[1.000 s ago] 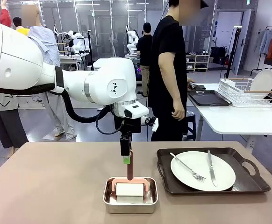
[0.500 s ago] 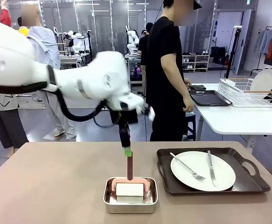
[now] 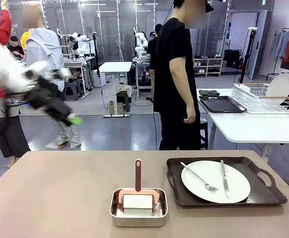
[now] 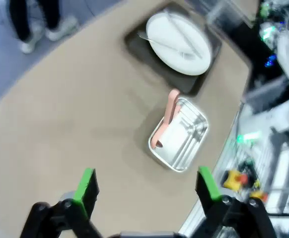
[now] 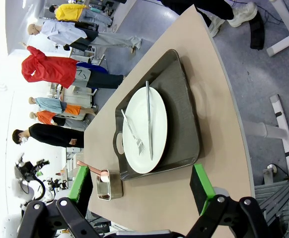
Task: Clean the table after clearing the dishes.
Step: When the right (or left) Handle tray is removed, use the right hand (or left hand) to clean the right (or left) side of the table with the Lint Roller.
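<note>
Above the worktop (image 4: 75,114), left claw (image 4: 147,186) apart, right claw (image 5: 142,186) apart, white plate (image 3: 215,181) on dark tray (image 3: 268,194), lower right

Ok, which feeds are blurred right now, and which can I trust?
Front view: the left gripper is smeared by motion blur, things on the table sharp. Left wrist view: soft throughout, roller smudged. Right wrist view: crisp, plate clear, but rolled sideways.

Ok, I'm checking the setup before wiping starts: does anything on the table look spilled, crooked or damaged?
Nothing stands out. The plate sits flat inside the dark tray, fork and knife lying on it; the roller rests in the steel pan, handle upright. The table shows no spill.
</note>
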Tool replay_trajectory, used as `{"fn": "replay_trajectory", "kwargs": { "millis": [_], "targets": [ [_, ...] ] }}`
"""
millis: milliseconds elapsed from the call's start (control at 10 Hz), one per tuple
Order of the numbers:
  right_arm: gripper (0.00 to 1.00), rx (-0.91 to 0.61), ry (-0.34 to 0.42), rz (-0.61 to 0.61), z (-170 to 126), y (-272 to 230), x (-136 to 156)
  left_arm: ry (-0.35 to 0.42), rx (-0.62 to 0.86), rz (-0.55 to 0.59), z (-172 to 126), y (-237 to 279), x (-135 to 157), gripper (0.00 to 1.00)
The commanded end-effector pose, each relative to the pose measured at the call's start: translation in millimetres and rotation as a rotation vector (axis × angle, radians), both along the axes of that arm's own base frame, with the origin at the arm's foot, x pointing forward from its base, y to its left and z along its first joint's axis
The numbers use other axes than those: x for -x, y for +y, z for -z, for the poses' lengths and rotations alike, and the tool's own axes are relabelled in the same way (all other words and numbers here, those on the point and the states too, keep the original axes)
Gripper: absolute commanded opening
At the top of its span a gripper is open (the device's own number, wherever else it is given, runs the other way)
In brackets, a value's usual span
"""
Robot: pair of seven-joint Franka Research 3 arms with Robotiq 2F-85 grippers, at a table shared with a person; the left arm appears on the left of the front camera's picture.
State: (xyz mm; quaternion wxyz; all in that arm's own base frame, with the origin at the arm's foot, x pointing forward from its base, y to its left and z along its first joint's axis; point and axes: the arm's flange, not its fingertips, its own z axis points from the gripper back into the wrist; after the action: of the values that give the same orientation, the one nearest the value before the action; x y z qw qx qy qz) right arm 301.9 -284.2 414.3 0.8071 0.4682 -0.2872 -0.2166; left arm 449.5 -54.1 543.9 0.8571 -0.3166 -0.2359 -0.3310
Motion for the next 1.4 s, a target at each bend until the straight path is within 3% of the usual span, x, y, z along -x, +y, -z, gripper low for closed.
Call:
{"fn": "replay_trajectory", "kwargs": {
  "millis": [0,100,300,400,600,900,1000,1300],
  "targets": [
    [1.0,0.009,-0.004,-0.012,-0.2,1.8,4.2,-0.048,0.162,-0.213,27.3,76.4,59.1,1.0],
    [1.0,0.009,-0.004,-0.012,-0.2,1.8,4.2,-0.091,0.201,-0.328,34.3,114.6,84.8,1.0],
    [1.0,0.009,-0.004,-0.012,-0.2,1.8,4.2,-0.104,0.264,-0.53,53.9,172.4,135.2,1.0],
    [1.0,0.009,-0.004,-0.012,-0.2,1.8,4.2,-0.135,0.306,-0.591,60.9,189.1,155.5,1.0],
    [1.0,0.009,-0.004,-0.012,-0.2,1.8,4.2,-0.122,0.298,-0.689,76.0,206.1,179.4,1.0],
    [1.0,0.009,-0.004,-0.012,-0.2,1.8,4.2,-0.163,0.3,-0.73,80.0,205.4,173.9,1.0],
    [1.0,0.009,-0.004,-0.012,-0.2,1.8,4.2,-0.111,0.29,-0.689,48.7,245.9,157.4,1.0],
    [1.0,0.009,-0.004,-0.012,-0.2,1.8,4.2,-0.111,0.29,-0.689,48.7,245.9,157.4,1.0]
  ]
}}
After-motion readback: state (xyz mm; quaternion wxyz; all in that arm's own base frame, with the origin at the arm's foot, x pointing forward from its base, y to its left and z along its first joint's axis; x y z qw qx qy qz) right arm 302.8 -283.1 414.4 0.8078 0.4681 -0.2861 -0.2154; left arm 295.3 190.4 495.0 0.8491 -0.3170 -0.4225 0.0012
